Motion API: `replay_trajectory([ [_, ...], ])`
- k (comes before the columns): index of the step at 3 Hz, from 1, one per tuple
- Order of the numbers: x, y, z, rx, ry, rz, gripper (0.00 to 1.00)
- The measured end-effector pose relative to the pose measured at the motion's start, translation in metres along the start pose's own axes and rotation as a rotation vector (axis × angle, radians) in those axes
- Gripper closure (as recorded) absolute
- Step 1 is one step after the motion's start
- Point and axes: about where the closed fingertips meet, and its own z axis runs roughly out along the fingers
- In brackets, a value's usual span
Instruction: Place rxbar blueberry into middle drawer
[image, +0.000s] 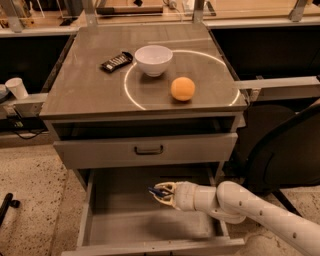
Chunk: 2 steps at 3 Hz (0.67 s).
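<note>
The middle drawer (130, 227) is pulled open at the bottom of the grey cabinet, a wide grey tray with a plain floor. My gripper (159, 192) reaches in from the right on a white arm and hangs over the drawer's middle, a little above the floor. It is shut on the rxbar blueberry (157, 190), whose dark blue wrapper end sticks out to the left between the fingers. The rest of the bar is hidden by the fingers.
The drawer above (145, 150) is closed, with a dark handle. On the cabinet top stand a white bowl (153, 59), an orange (182, 89) and a black-wrapped bar (116, 61). A black chair (285, 150) is at the right, a white cup (17, 87) at the left.
</note>
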Motion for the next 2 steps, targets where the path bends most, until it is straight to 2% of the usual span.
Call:
replay_trajectory([
  [2, 0.053, 0.002, 0.047, -0.056, 0.031, 0.072, 1.0],
])
